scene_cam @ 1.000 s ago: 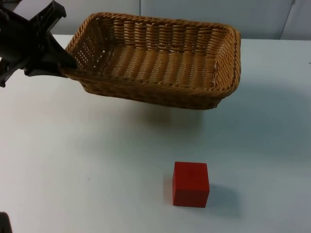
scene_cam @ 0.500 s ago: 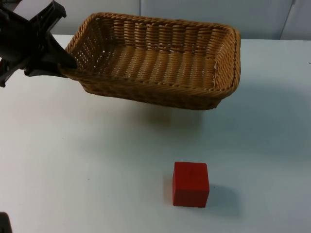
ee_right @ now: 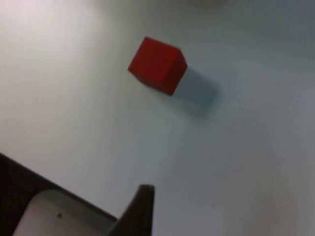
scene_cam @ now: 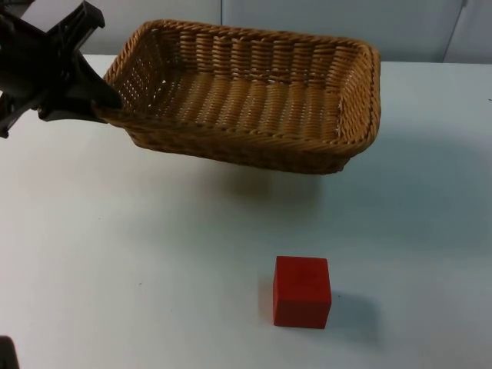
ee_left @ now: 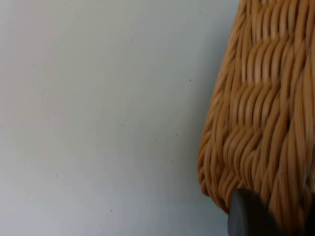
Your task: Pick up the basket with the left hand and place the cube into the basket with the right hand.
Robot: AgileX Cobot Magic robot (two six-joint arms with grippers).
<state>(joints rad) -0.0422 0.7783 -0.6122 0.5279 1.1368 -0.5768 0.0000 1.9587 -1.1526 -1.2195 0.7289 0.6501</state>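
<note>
Basket step done: left gripper [scene_cam: 98,104] pinches the end rim of the rectangular woven wicker basket [scene_cam: 254,96], held off the white table [scene_cam: 115,254] near its far edge; red cube [scene_cam: 301,291] sits untouched toward the near edge, right gripper [ee_right: 140,206] well apart, finger state indeterminate.

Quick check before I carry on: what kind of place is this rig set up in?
Probably a lab test bench: a bare white table top against a grey partition wall, with just a woven wicker basket, held by the left gripper, and a red cube.
</note>
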